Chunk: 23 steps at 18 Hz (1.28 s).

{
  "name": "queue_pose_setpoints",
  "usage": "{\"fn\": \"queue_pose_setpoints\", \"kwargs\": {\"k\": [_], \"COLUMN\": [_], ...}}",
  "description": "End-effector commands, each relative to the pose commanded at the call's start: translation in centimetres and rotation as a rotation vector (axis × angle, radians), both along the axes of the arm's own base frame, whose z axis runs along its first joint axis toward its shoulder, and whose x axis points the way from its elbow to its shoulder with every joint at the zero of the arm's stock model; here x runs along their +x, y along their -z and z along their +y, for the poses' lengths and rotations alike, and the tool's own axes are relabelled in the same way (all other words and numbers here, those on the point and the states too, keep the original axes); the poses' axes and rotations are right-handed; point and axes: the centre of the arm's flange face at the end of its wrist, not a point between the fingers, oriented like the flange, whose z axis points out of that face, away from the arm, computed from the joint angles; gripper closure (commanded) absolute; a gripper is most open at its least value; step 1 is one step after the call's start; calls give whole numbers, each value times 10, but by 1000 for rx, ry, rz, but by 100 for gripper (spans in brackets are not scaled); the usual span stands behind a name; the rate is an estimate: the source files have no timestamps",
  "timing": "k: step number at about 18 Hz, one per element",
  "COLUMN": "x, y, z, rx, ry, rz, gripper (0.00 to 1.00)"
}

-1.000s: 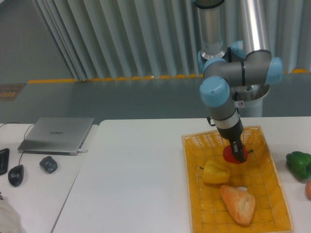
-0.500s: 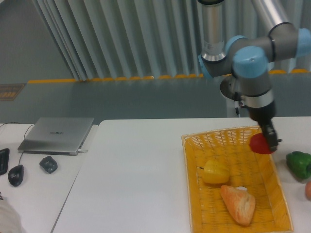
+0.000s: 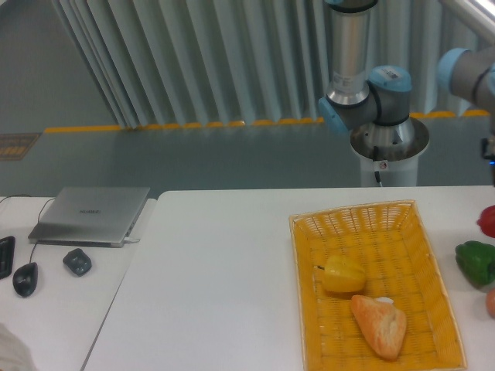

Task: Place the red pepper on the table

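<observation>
The basket [image 3: 433,263] holds a yellow pepper [image 3: 343,273] and bread [image 3: 380,325]; jaws out of frame, seemingly carrying the red pepper [image 3: 487,222].

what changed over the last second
The arm carried the red pepper rightward, up out of the basket and past its right rim; it now sits at the picture's right edge above the green pepper. The pincer is out of view. Yellow pepper, bread and laptop stayed put.

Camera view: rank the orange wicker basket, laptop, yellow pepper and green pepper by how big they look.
1. Orange wicker basket, clearly largest.
2. Laptop.
3. Yellow pepper and green pepper: these look alike, and the green one is cut off by the frame edge, so I won't rank them.
</observation>
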Motion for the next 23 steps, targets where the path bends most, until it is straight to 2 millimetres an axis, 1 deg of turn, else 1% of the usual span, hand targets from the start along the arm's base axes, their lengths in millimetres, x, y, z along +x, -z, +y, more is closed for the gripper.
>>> {"fn": "queue_pose_setpoints", "kwargs": {"k": [2, 3, 4, 6, 7, 8, 9, 10, 12, 16, 18, 19, 23], "x": [-13, -16, -22, -32, -41, -46, -47, -47, -45, -48, -49, -50, -50], "y": [11, 12, 15, 31, 42, 50, 63, 72, 80, 92, 94, 99, 101], "z": [-7, -10, -18, -24, -34, -37, -37, -37, -32, -30, -31, -30, -31], "rx": [11, 12, 10, -1, -6, -10, -17, -21, -24, -27, -28, -30, -32], "ry": [15, 12, -1, 9, 18, 22, 27, 27, 35, 39, 38, 38, 36], "rz": [-3, -3, -9, -29, -44, -57, -78, -93, -105, -115, -118, -124, -127], "gripper": [43, 43, 43, 43, 43, 43, 43, 43, 43, 43, 43, 43, 40]}}
